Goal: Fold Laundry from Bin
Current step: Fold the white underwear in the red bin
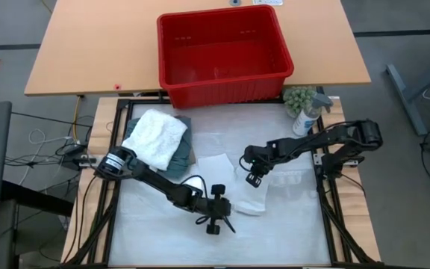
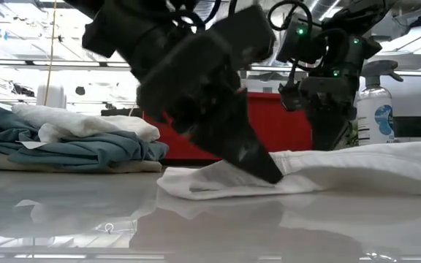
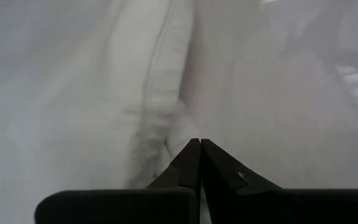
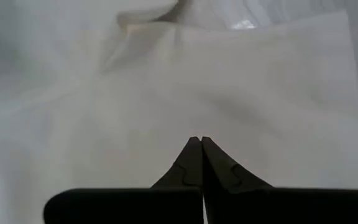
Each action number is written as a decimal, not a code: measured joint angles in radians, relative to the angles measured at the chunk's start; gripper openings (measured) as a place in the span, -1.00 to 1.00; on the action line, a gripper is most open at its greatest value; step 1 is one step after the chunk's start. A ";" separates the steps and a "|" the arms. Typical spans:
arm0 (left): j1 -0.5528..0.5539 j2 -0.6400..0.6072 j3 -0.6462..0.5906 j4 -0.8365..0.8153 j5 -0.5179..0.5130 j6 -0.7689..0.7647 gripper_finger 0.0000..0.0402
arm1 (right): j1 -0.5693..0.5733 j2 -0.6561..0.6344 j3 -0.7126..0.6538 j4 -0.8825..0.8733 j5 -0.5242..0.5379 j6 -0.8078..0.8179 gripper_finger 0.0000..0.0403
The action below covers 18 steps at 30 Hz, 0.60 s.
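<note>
Your glossy white tabletop [image 1: 148, 232] carries a stack of folded laundry [image 1: 157, 139] at its far left corner. Mid-table, the left gripper [image 1: 230, 224] and right gripper [image 1: 253, 180], both closed, press a white garment [image 1: 254, 196]. The red bin [image 1: 223, 54] sits beyond the far edge.

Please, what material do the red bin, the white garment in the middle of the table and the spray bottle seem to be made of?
The red bin looks like moulded plastic: glossy, rigid walls with a rolled rim. The white garment seems a thin woven cloth, probably cotton: matte, with soft folds and a stitched seam in the left wrist view. The spray bottle appears to be clear plastic; the low view shows it see-through.
</note>
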<state>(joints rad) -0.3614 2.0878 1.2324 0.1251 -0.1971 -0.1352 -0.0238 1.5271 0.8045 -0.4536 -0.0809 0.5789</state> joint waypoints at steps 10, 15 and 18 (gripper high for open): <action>-0.023 0.038 0.006 -0.032 0.022 0.037 -1.00 | -0.038 -0.001 0.000 -0.004 0.029 0.000 -0.92; -0.044 0.029 0.008 -0.109 0.079 0.027 -1.00 | -0.106 -0.001 0.000 -0.026 0.055 -0.044 -0.92; -0.044 0.023 0.007 -0.153 0.135 0.035 -1.00 | -0.155 -0.001 0.000 -0.025 0.057 -0.067 -0.92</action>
<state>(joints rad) -0.4056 2.1106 1.2392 -0.0278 -0.0625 -0.1005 -0.1784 1.5265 0.8043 -0.4790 -0.0235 0.5122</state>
